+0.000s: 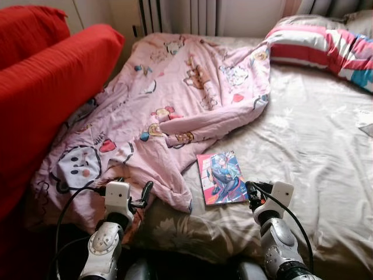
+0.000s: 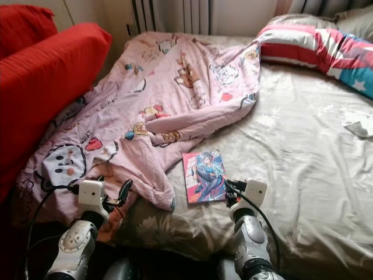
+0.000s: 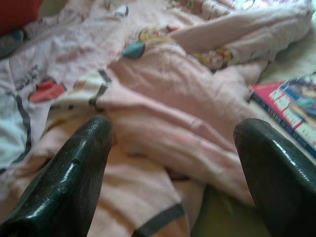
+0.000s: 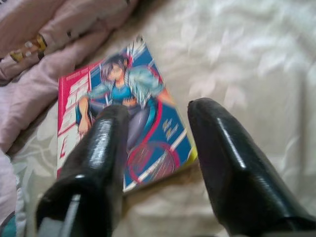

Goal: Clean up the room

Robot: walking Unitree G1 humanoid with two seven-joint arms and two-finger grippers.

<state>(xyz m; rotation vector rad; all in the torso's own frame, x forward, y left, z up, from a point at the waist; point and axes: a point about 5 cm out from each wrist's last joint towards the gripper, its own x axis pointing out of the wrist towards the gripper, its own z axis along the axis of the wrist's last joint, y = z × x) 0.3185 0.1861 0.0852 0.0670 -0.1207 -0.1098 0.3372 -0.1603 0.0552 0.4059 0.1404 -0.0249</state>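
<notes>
Step in hand, by the look of it: reaching for the book to clear it off the bed.

Nearest, at about 7 o'clock in the head view, left gripper point(image 1: 145, 195), fingers spread wide, poised above the near fold of the pink blanket point(image 1: 175, 99), pinching nothing. At about 5 o'clock, right gripper point(image 1: 252, 195), fingers also spread, holding nothing, hovering just short of the book's point(image 1: 220, 178) near right corner.

Next move probably calls for: easing the right gripper forward and down, straddling that corner or edge, getting one finger under the cover against the soft sheet point(image 1: 315, 134), then closing.

Book itself: thin, flat, glossy, comic-style figure in blue and red on the cover, lying just past the grippers beside the blanket's edge.

Farther off, at 1 o'clock, striped pillow point(image 1: 320, 44); at 9 to 10 o'clock, red cushion point(image 1: 52, 87).
</notes>
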